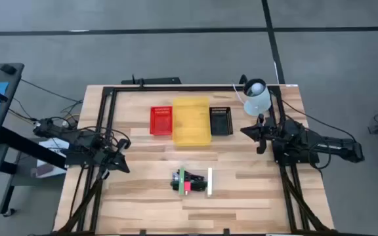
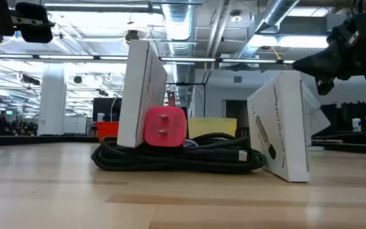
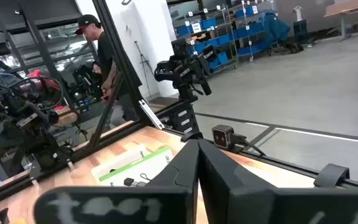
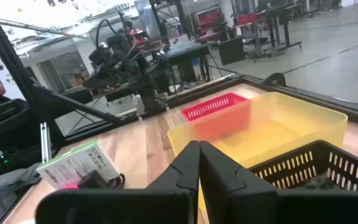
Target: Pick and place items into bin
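The items lie in a small heap near the table's near middle [image 1: 192, 182]: a box with a green strip [image 3: 135, 165], a white box [image 2: 284, 130], coiled black cords [image 2: 176, 156] and a red plug block [image 2: 165, 127]. The boxes stand on edge against the cords. My left gripper [image 1: 123, 164] hovers left of the heap, shut and empty; its fingers [image 3: 197, 168] meet. My right gripper [image 1: 258, 134] hovers right of the bins, also shut and empty [image 4: 199, 168].
Three bins stand in a row at the table's far middle: red [image 1: 161, 120], yellow [image 1: 191, 122], black [image 1: 220, 120]. A white jug-like lamp [image 1: 256, 95] stands at the far right corner. A black frame borders the table. People show beyond the table [image 3: 101, 50].
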